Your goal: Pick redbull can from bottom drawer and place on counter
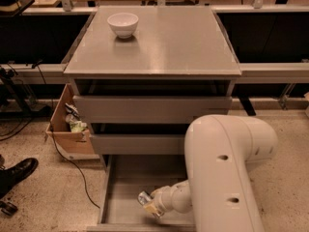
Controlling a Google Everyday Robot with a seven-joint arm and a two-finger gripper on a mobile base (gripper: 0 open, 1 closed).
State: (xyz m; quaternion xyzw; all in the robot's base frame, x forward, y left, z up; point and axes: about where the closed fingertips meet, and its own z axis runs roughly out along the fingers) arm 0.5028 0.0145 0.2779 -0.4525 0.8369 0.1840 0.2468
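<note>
The bottom drawer (126,178) is pulled out, a grey tray with a bare floor. My gripper (150,206) is rising from it, near the front middle, at the end of the thick white arm (219,178) that comes in from the lower right. A small silvery thing that looks like the redbull can (144,197) sits right at the gripper's tip, above the drawer floor. It is held. The counter (169,42) is the flat grey top of the cabinet, above and behind.
A round white bowl (122,24) stands on the counter's far left corner. Two upper drawers (149,109) stand slightly ajar. A cardboard box (67,127) with scraps sits left of the cabinet, with a cable and a black shoe (17,173) on the floor.
</note>
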